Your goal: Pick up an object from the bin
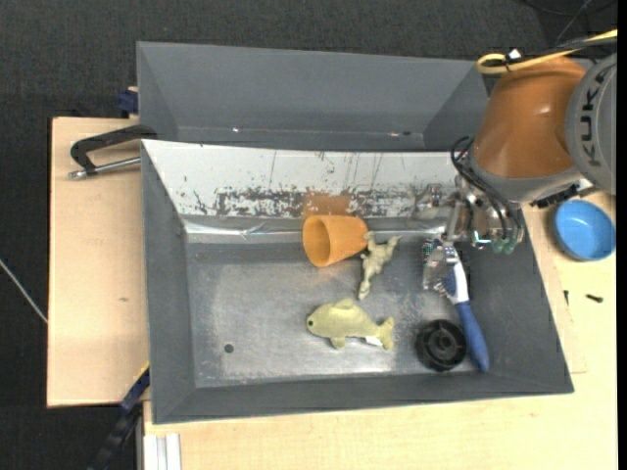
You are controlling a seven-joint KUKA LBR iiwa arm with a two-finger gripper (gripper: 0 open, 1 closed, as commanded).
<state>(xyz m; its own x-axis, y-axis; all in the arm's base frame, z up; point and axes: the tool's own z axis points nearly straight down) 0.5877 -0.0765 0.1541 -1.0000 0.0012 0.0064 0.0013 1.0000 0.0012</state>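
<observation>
One blue toothbrush, handle pointed at the near wall, is seen by the gripper (claw state cannot be told), beside one black wheel, one fish, one cup and one lizard.

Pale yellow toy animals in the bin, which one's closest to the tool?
The thin, spindly pale yellow figure beside the tipped orange plastic cup; the plump pale yellow fish toy lies farther away.
</observation>
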